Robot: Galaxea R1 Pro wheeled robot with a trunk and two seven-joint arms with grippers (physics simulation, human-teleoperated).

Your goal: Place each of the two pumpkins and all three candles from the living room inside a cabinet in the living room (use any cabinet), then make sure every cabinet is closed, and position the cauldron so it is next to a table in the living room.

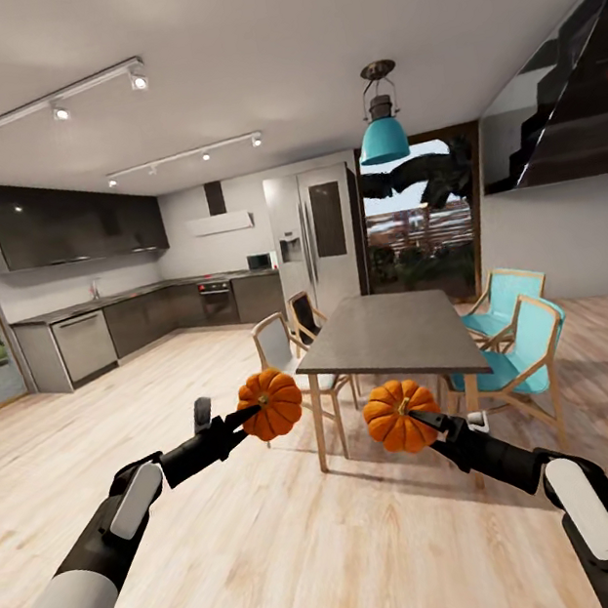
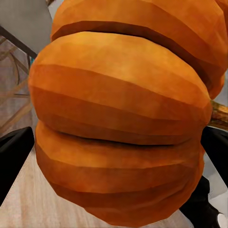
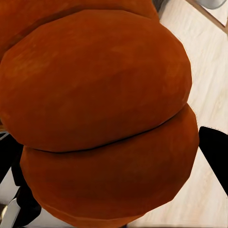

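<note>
Orange pumpkins: left gripper (image 1: 249, 418) clamps one (image 1: 271, 402), right gripper (image 1: 424, 419) one (image 1: 400, 416) | table (image 1: 388, 330) at 12 o'clock | living room cabinet unseen, probably behind; turn slowly, grips firm.

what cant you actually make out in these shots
- Left gripper fingertips: hidden in the head view by the left pumpkin they clamp.
- Right gripper fingertips: likewise hidden by the right pumpkin.
- Left wrist view: the pumpkin blocks nearly all beyond it.
- Right wrist view: same, pumpkin blocks it.
- Items on the kitchen counter: too small to identify.
</note>
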